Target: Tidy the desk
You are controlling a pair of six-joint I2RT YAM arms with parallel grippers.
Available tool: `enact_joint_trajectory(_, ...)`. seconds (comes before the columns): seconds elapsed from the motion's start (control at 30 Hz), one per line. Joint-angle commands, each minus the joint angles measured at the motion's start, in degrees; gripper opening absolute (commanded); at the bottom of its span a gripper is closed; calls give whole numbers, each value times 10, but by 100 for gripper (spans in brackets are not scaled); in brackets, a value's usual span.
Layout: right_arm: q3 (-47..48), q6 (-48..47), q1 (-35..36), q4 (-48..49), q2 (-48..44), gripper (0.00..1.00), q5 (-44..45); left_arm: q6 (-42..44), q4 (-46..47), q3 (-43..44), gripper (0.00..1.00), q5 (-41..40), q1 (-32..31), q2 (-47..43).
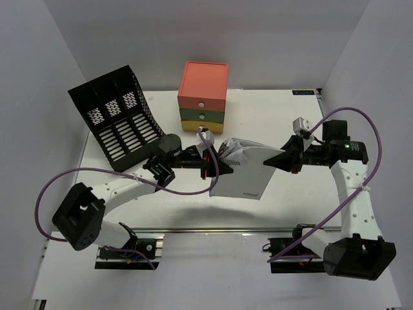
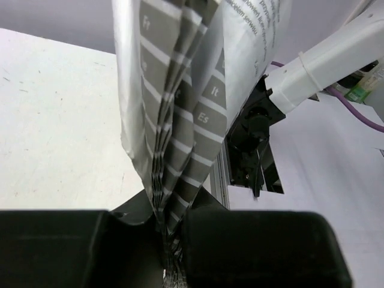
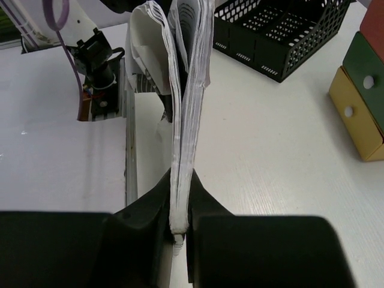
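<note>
A white booklet [image 1: 248, 171] with grey-striped printed pages hangs in the air above the white desk [image 1: 284, 123], held between both arms. My left gripper [image 1: 215, 165] is shut on its left edge; the left wrist view shows the fanned striped pages [image 2: 174, 120] pinched between my black fingers [image 2: 252, 246]. My right gripper [image 1: 279, 161] is shut on its right edge; the right wrist view shows the stack of white pages [image 3: 183, 120] clamped upright between my fingers [image 3: 240, 246]. The booklet bulges upward on the left side.
A black mesh file holder [image 1: 116, 119] lies tipped at the back left, also showing in the right wrist view [image 3: 282, 30]. A small drawer unit [image 1: 203, 97] with orange, green and yellow drawers stands at the back centre. A metal rail [image 1: 213, 231] runs along the near edge.
</note>
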Motion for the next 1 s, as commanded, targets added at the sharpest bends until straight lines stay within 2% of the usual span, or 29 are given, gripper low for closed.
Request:
enact_joint_trajectory(0.0, -12, 60, 1, 75, -18, 13, 11, -9, -20, 18, 0, 0, 7, -25)
enact_joint_trajectory(0.03, -13, 63, 1, 85, -20, 37, 16, -6, -45, 22, 0, -10, 7, -31)
enact_joint_trajectory(0.1, -18, 73, 1, 98, -28, 62, 24, 1, -74, 27, 0, -59, 7, -41)
enact_joint_trajectory(0.13, -22, 86, 1, 108, -31, 89, 36, 5, -92, 27, 0, -82, 7, -55)
enact_joint_trajectory(0.23, -45, 165, -1, 189, -49, 89, 73, 21, -126, 14, 0, -159, 14, -88)
enact_joint_trajectory(0.3, -75, 231, -1, 291, -67, 89, 112, 33, -156, 6, 0, -229, 21, -127)
enact_joint_trajectory(0.33, -87, 291, -2, 324, -74, 89, 163, 38, -165, 3, 0, -253, 27, -143)
enact_joint_trajectory(0.43, -122, 376, -2, 419, -100, 89, 266, 52, -207, 3, 0, -336, 39, -205)
enact_joint_trajectory(0.53, -158, 419, -2, 472, -123, 89, 336, 69, -254, 30, 0, -379, 45, -245)
enact_joint_trajectory(0.6, -182, 429, -2, 502, -138, 89, 338, 77, -281, 50, 0, -405, 50, -263)
enact_joint_trajectory(0.63, -198, 436, -2, 511, -140, 89, 335, 79, -307, 69, 0, -447, 50, -271)
enact_joint_trajectory(0.67, -205, 441, -2, 519, -142, 81, 329, 79, -317, 78, 0, -472, 50, -276)
enact_joint_trajectory(0.7, -210, 443, -3, 523, -142, 65, 323, 79, -326, 87, 0, -485, 50, -289)
enact_joint_trajectory(0.73, -213, 450, -2, 533, -141, 17, 321, 81, -330, 96, 0, -546, 50, -296)
enact_joint_trajectory(0.77, -219, 465, -1, 537, -140, 0, 321, 87, -346, 103, 0, -571, 50, -301)
enact_joint_trajectory(0.83, -218, 466, -1, 535, -139, 0, 321, 85, -361, 114, 0, -622, 50, -313)
enact_joint_trajectory(0.97, -228, 466, 0, 535, -137, 0, 328, 83, -383, 161, 0, -802, 50, -311)
